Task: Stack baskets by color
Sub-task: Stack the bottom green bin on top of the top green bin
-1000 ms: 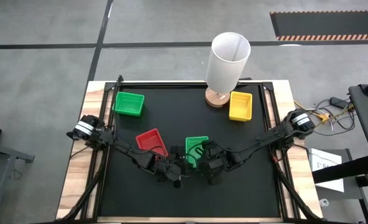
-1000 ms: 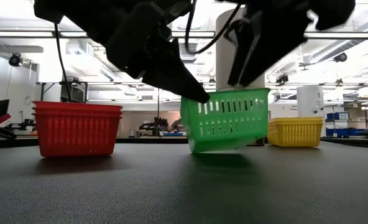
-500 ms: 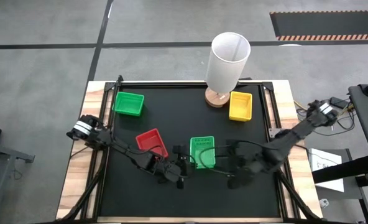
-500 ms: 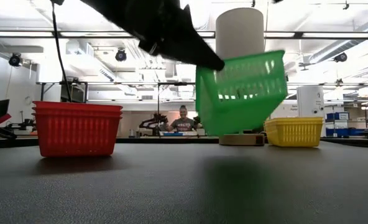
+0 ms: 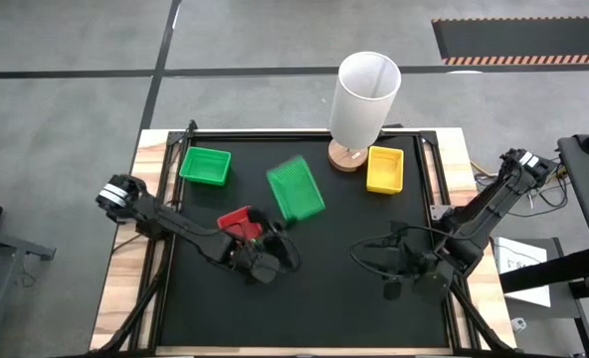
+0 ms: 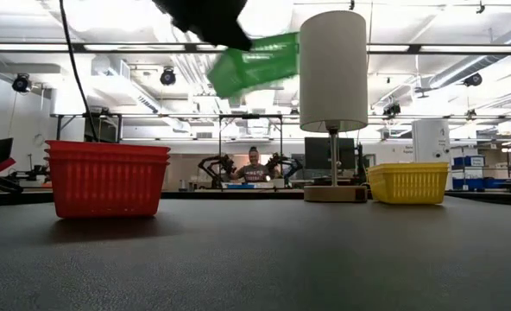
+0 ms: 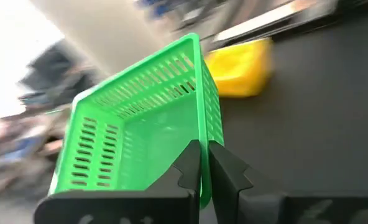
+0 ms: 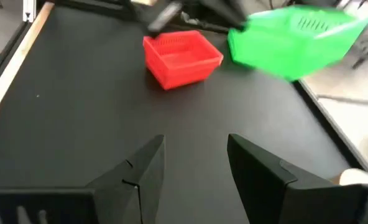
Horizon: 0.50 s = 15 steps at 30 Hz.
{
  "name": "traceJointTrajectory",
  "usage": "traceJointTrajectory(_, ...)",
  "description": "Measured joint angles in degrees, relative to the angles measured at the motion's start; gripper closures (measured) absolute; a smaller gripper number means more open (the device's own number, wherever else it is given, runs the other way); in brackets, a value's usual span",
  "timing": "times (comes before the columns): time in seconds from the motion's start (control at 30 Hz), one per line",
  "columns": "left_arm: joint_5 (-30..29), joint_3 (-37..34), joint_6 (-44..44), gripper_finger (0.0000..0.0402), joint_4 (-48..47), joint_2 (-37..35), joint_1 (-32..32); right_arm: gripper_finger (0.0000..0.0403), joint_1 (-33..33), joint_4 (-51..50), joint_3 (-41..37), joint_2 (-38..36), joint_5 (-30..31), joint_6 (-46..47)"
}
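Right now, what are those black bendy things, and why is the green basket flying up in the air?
Those are a robot's two arms, each ending in a two-finger claw. One picture looks straight down on the table, one looks across it from table height, and two come from little cameras on the wrists. The basket is not flying: the left gripper has pinched the rim of the green basket and is holding it up off the table. The right gripper waits open and empty near the table's right side. On the table sit a red stack, another green stack, a yellow stack and a tall white cylinder on a wooden base.
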Motion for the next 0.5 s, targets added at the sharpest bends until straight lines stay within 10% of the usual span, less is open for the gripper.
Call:
traceJointTrajectory(0.23,-11.02,-2.47,-16.22,0.0401,-21.40,-7.58,6.49,0.0237,0.00,2.59,-0.35,0.07,2.19,-4.32)
traceJointTrajectory(0.5,6.13,-6.56,-48.78,0.0401,-52.87,-15.97,22.11,0.0236,0.00,3.14,-0.75,0.37,2.78,-4.86)
